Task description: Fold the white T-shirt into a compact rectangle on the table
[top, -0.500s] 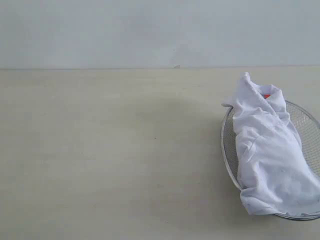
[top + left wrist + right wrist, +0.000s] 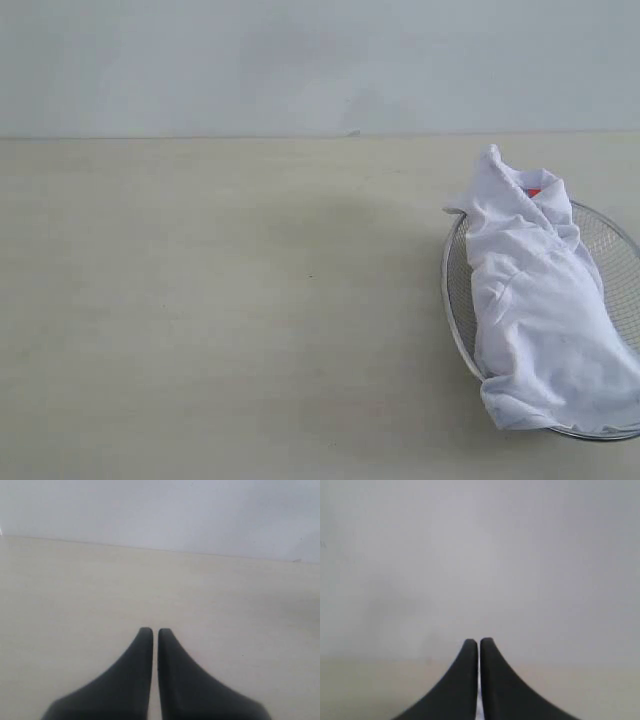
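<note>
Exterior view: white T-shirt bunched in wire basket, nothing ahead of left end effector or right end effector, both pressed together and empty; folding not started.

Pictured at the right edge of the exterior view, a round wire-mesh basket is seen with its silver rim cut off by the frame. A plain grey-white wall is shown behind it, with a small dark mark at its foot.
</note>
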Robot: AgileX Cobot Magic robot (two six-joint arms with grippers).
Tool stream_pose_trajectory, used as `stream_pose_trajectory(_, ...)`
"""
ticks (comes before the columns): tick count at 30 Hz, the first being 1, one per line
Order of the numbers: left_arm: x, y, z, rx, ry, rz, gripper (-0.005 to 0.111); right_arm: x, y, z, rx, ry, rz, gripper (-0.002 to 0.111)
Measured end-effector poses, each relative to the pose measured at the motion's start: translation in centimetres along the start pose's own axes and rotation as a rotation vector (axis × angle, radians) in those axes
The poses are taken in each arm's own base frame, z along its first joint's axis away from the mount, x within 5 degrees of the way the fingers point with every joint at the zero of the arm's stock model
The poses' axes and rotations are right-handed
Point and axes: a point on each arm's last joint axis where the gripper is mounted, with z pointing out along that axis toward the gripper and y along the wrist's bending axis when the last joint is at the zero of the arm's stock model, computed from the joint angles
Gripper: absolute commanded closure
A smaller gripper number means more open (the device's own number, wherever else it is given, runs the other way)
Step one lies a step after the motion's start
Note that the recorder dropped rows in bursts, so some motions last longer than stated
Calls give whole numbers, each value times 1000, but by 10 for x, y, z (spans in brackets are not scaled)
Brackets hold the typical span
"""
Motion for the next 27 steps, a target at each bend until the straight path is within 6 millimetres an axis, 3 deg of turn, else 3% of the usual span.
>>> stream_pose_trajectory(1, 0, 0, 0, 0, 0, 0, 102, -14, 0, -1, 0, -140, -7, 109)
stream_pose_trajectory(2, 0, 0, 0, 0, 0, 0, 102, -20, 0, -1, 1, -170, -17, 109)
stream_pose_trajectory(4, 0, 0, 0, 0, 0, 0, 102, -53, 0, -1, 9, -210, -84, 109)
stream_pose_trajectory(7, 0, 0, 0, 0, 0, 0, 102, -105, 0, 25, 5, -69, -133, 109)
stream_pose_trajectory(9, 0, 0, 0, 0, 0, 0, 102, -120, 0, 54, -5, 79, -133, 109)
stream_pose_trajectory(12, 0, 0, 0, 0, 0, 0, 102, -118, 0, 99, -13, 281, -75, 109)
stream_pose_trajectory(16, 0, 0, 0, 0, 0, 0, 102, -108, 0, 131, -7, 281, -44, 109)
stream_pose_trajectory(27, 0, 0, 0, 0, 0, 0, 102, -112, 0, 148, -1, 271, -2, 109)
